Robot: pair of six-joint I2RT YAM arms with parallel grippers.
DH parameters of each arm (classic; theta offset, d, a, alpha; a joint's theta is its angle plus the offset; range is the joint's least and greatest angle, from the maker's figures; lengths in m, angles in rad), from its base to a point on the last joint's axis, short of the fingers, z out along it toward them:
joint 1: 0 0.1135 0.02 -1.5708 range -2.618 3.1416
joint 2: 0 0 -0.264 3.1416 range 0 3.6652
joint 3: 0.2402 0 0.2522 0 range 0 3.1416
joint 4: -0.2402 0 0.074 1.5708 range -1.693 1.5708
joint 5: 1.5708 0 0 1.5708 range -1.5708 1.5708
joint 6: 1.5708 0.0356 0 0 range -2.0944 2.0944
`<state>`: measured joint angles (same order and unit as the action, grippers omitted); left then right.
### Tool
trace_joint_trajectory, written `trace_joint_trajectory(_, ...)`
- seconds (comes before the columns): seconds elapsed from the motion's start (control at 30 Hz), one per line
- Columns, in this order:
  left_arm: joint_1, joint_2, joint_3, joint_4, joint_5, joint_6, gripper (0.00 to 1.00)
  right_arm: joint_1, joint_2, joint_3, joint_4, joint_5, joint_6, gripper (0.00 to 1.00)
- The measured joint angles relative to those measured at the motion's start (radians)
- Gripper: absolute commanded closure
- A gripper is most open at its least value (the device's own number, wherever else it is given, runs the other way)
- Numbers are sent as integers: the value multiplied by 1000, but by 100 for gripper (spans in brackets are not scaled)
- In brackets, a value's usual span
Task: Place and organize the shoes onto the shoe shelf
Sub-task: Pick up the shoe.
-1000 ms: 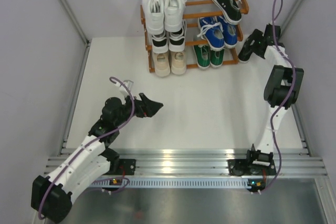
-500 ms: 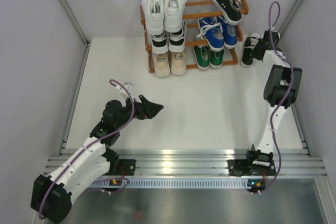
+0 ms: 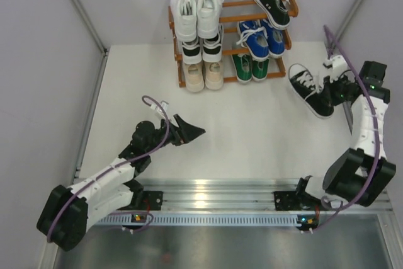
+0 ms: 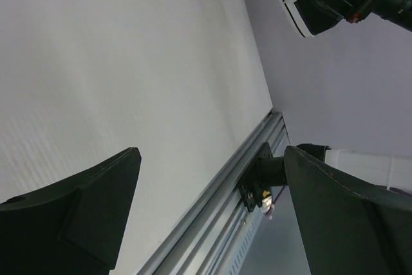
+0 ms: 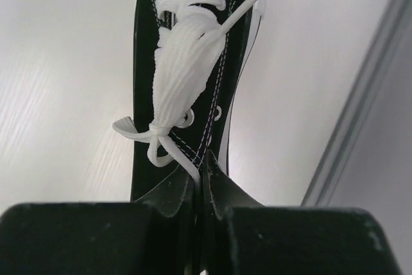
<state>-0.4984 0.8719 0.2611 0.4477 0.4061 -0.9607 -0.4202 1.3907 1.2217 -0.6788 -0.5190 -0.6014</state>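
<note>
One black sneaker held, off the shelf

Right gripper (image 5: 201, 185): fingers pinched together on the heel collar of a black sneaker (image 3: 308, 87) with white laces, toe pointing away from the wrist. The sneaker is just right of the shoe shelf (image 3: 242, 3), apart from it, over the table (image 3: 252, 137). Cannot tell whether its sole touches the table.

Left gripper (image 3: 194, 131): jaws wide apart, nothing between them, over the table's near-left part.

On shelf:
- Top tier: white pair (image 3: 197, 7), single black shoe (image 3: 272, 2).
- Middle tier: black pair (image 3: 202, 48), blue pair (image 3: 261, 37).
- Bottom tier: beige pair (image 3: 204, 75), green pair (image 3: 247, 66).
</note>
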Motion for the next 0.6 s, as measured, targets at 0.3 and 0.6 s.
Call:
trace_joint_trajectory(0.3,-241,207,85,217,-34,-85,2,138,-247,-221,-602,-358,-796,100)
trace_joint_trajectory(0.6,-357,201,86,311,-108,-107,2,451,-282,-209,-657,-549,-836,100)
